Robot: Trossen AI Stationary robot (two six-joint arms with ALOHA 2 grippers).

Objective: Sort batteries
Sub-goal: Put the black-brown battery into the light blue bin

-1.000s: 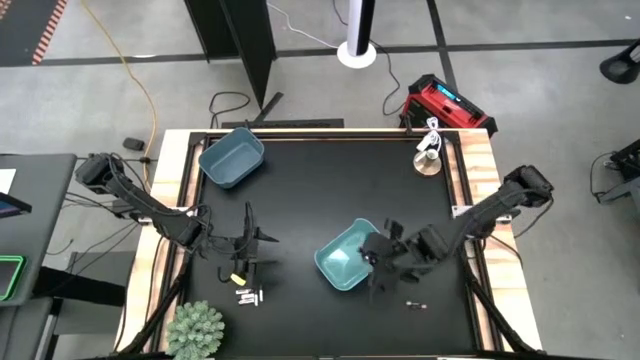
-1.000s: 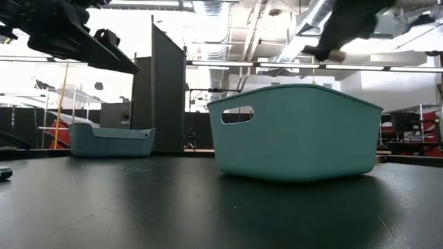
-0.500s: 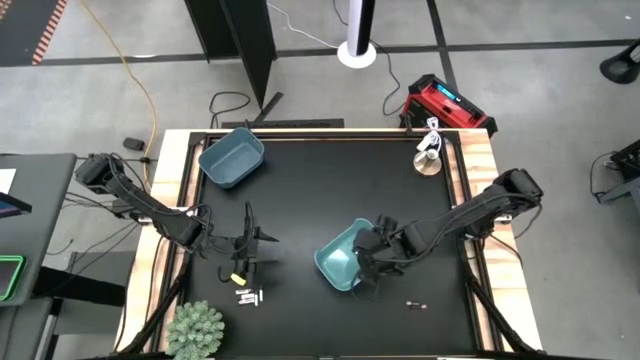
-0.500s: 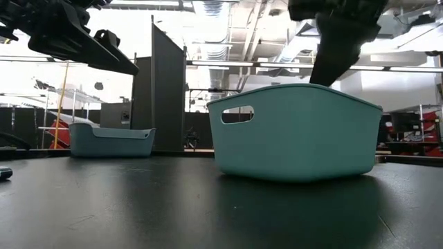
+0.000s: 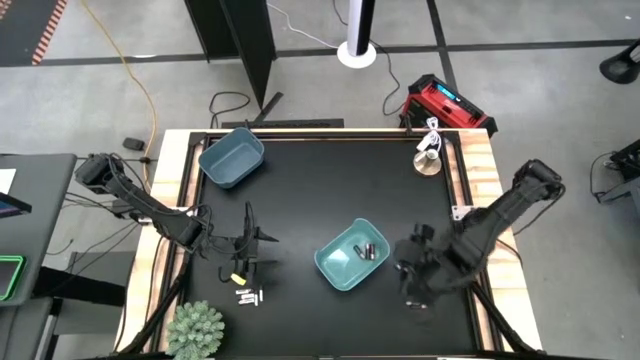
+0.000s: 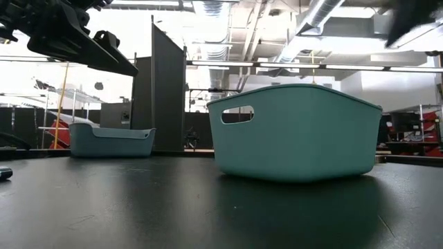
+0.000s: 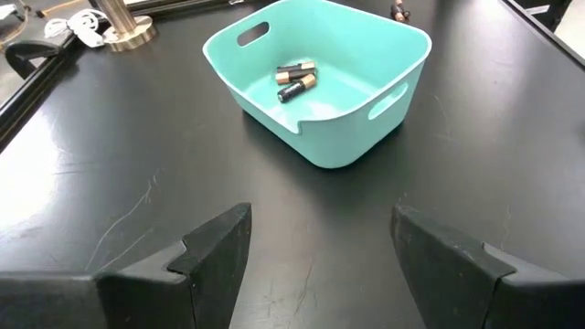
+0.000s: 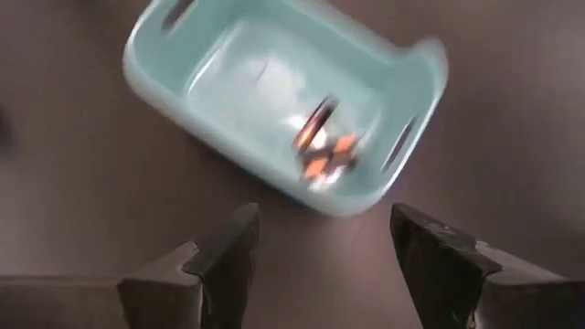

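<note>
**benchrat:** ok so where's everything at? Seeing the right gripper point(image 5: 412, 283) over the black table point(image 5: 330, 190), just off to the side of the teal bin point(image 5: 351, 256), toward the right edge. Fingers point(image 8: 219, 265) spread apart with nothing between them, going by its own wrist cam.

**solder_sam:** yep, and that bin's got dark batteries point(image 7: 294, 77) lying in the bottom. I count maybe three from the left wrist cam, dark bodies with coppery ends, bunched together near the middle. In the right wrist shot they're a smear point(image 8: 322, 146), so can't count them there.

**benchrat:** left side?

**solder_sam:** left gripper point(image 5: 247, 243) hangs over the left-front part of the table, claw wide apart as well, nothing in it. Just in front of it is a little cluster of white batteries point(image 5: 248, 296) on the table, close to the spiky green plant point(image 5: 195, 330) at the front-left corner.

**benchrat:** there's a second, darker blue bin point(image 5: 231, 157) at the back-left corner, well apart from the teal one. Can't tell if anything's in it.

**solder_sam:** also one dark battery point(image 7: 400, 12) on the table beyond the teal bin in the left wrist cam. From the low cam the teal bin point(image 6: 294, 131) sits flat on the table with the blue one point(image 6: 111, 140) far behind.
</note>
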